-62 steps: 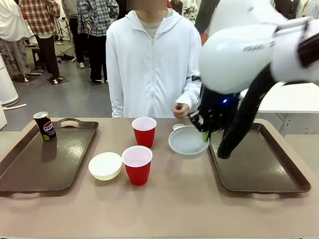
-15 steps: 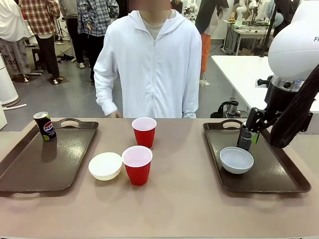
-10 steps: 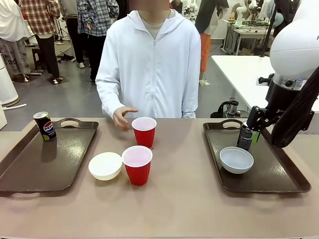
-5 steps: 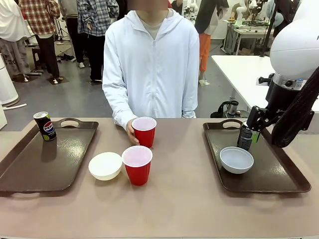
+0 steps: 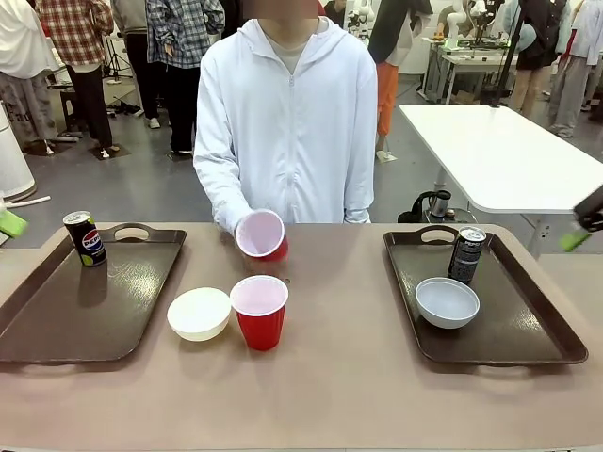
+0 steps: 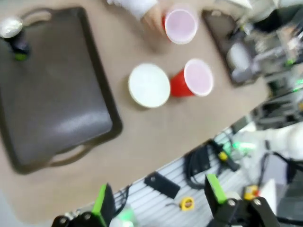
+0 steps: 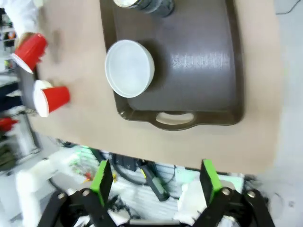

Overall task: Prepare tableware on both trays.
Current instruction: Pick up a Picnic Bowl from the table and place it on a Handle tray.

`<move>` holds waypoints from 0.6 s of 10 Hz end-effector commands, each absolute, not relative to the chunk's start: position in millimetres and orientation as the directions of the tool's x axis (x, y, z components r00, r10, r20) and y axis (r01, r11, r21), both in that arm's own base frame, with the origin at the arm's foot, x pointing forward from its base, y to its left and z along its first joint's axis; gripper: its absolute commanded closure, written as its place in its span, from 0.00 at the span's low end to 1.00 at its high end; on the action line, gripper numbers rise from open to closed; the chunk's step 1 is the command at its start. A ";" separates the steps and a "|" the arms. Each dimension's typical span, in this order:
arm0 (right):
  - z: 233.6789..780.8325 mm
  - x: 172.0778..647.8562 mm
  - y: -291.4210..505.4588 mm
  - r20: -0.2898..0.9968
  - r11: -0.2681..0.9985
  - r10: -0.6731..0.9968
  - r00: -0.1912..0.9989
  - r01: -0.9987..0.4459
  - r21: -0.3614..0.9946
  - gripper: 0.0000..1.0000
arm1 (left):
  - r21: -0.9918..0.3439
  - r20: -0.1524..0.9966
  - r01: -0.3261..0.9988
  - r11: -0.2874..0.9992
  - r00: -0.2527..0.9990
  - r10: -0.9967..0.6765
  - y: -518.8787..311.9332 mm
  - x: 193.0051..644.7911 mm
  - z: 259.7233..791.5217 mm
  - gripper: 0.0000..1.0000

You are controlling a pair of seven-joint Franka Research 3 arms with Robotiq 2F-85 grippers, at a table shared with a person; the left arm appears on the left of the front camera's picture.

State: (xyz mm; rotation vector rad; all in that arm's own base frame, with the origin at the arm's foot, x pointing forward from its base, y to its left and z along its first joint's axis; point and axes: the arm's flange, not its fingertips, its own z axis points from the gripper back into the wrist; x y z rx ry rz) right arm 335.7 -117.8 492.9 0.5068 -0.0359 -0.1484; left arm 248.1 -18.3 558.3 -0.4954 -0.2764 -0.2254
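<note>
Standing at the far side of the light brown tabletop (image 5: pixel 358 395), a person in a white hooded jacket holds one red plastic cup with a white inside (image 5: pixel 261 234). The person's hand (image 6: pixel 152 19) keeps it tilted and raised off the tabletop near the middle.

The second red plastic cup (image 5: pixel 259 315) stands upright nearer the camera, just right of the cream-white bowl (image 5: pixel 200 313). Both sit on the bare tabletop between the trays.

The left dark brown rectangular plastic tray (image 5: pixel 57 320) carries a slim dark drink can (image 5: pixel 85 238) at its far left corner. The right matching tray (image 5: pixel 528 320) carries a second slim dark can (image 5: pixel 466 254) at its far end, with the pale grey bowl (image 5: pixel 447 301) just in front of it.

The robot's left hand (image 6: pixel 157 198) hangs high above the tabletop, its green-padded fingers spread wide with nothing between them. The robot's right hand (image 7: pixel 155 182) is likewise released and empty, high above the tabletop's near edge by the right tray.

The task looks about half done: each tray has a can, and the right one also has a bowl. What is left is the cream-white bowl for the left tray and a cup for each tray.
</note>
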 end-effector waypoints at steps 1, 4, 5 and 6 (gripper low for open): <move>492.4 337.7 -138.6 0.006 0.807 -0.142 0.990 0.112 0.580 0.05 | -0.332 0.226 0.262 0.906 0.955 -0.194 -51.9 275.1 552.1 0.00; 464.1 328.5 -152.9 -0.008 0.775 -0.116 0.993 0.096 0.625 0.05 | -0.151 0.117 0.210 0.966 0.974 -0.194 -97.4 311.0 550.4 0.00; 458.2 325.8 -151.6 -0.008 0.771 -0.113 0.994 0.093 0.631 0.05 | -0.134 0.106 0.191 0.972 0.978 -0.178 -101.8 319.3 551.0 0.00; 473.4 326.3 -154.8 -0.001 0.787 -0.152 0.988 0.122 0.605 0.05 | -0.198 0.169 0.253 0.947 0.960 -0.222 -95.1 291.1 542.8 0.00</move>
